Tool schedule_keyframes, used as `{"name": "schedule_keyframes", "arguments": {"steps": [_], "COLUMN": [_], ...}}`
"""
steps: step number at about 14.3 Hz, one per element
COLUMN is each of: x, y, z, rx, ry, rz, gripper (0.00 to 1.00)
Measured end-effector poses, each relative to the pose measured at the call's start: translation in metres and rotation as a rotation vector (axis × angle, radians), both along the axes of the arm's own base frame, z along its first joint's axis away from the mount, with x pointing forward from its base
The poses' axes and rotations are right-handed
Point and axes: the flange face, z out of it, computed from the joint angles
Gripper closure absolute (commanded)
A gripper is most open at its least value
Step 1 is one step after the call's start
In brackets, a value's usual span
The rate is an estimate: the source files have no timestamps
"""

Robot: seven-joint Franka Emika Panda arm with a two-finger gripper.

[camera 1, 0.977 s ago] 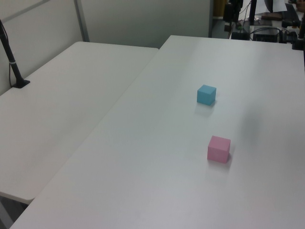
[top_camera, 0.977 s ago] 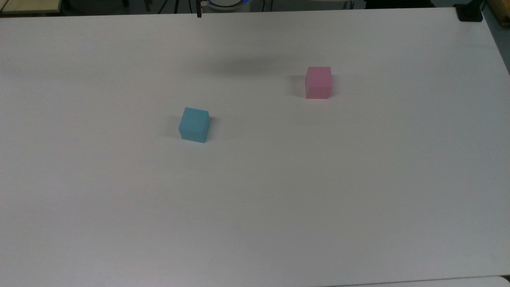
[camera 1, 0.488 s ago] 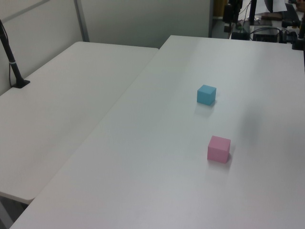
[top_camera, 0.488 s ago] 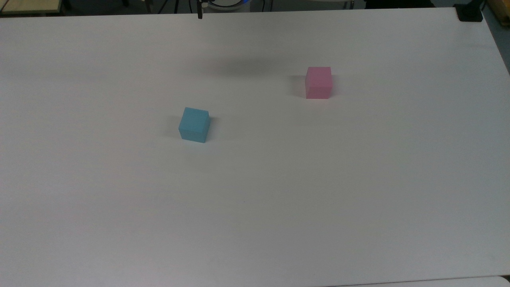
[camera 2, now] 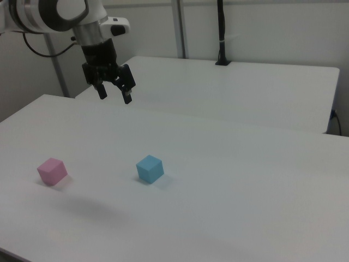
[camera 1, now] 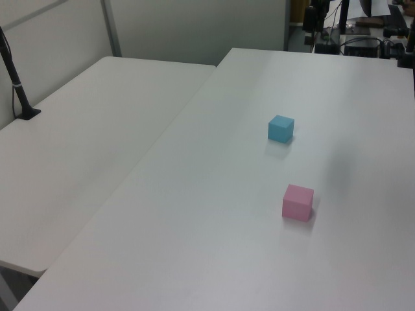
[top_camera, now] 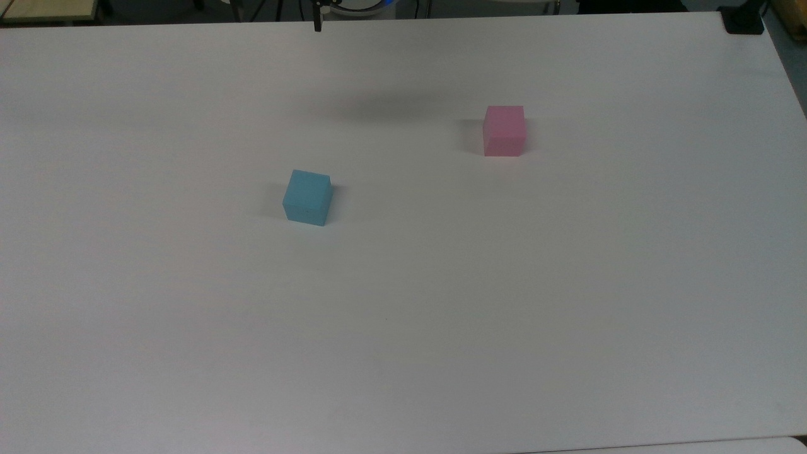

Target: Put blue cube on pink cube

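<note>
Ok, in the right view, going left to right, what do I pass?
Pink cube → gripper, open and hanging above the table → blue cube → black pole on the far table.

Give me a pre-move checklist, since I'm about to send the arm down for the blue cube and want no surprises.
1. Claw open and empty: ok.
2. Blue cube sits flat on the table, nothing on it: ok.
3. Pink cube top bare, ready to receive: ok.
4. Cubes well apart, room for the fingers around the blue one: ok.
5. Claw directly over the blue cube: not ok, it hangs high and off to the right view's left.
</note>
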Motion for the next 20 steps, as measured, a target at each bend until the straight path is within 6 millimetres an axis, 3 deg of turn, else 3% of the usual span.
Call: {"name": "schedule_keyframes", "arguments": {"steps": [7, 14, 20], "x": [0.005, 0.012, 0.03], "y": [0.002, -0.003, -0.001], "z": [-0.013, -0.046, -0.107], "rx": [-0.005, -0.001, 0.002], "ry": [0.024, 0.036, -0.035], "rz": [-0.001, -0.09, -0.109], "gripper": [0.0, 0.0, 0.0]}}
